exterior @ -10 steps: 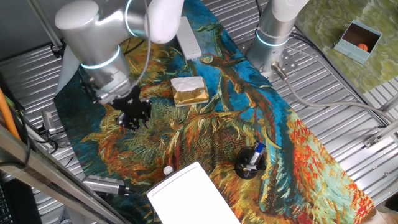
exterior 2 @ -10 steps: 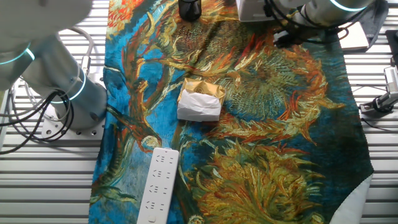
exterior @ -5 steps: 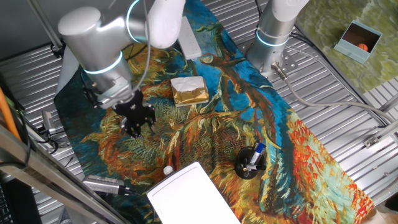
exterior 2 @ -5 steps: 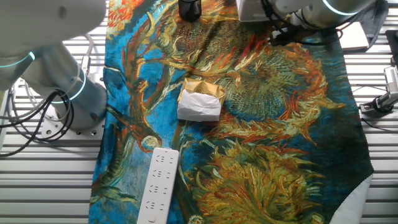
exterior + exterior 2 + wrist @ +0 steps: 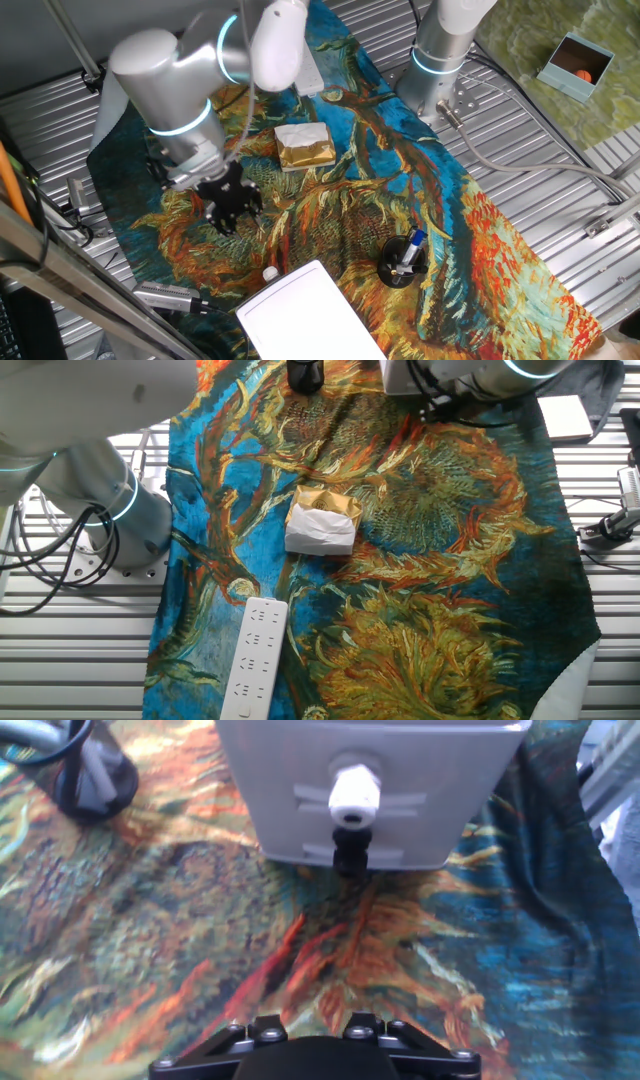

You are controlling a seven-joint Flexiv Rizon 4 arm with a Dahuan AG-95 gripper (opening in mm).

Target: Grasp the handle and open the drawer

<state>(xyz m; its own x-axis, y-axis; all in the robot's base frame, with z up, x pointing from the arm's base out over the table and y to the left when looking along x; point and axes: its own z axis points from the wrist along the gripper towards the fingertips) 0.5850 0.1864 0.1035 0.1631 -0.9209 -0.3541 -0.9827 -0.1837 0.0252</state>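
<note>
The handle (image 5: 355, 796), small, smooth, likely slippery, is being faced on the drawer (image 5: 370, 790); the gripper (image 5: 230, 205) is partly open.

You have the drawer (image 5: 370, 795) at the top of the hand view — a plain white, smooth rectangular front, flat and upright, its lower edge resting on the patterned cloth. It appears shut: the front shows no gap you can make out. At the centre of that panel sits the handle (image 5: 354, 795), a small round white knob projecting straight toward the camera, flanked by shallow horizontal ridges. In one fixed view the white box (image 5: 310, 315) lies at the near edge of the cloth, its top face flat, with the knob (image 5: 270, 273) visible just off the middle of its far short edge.
</note>
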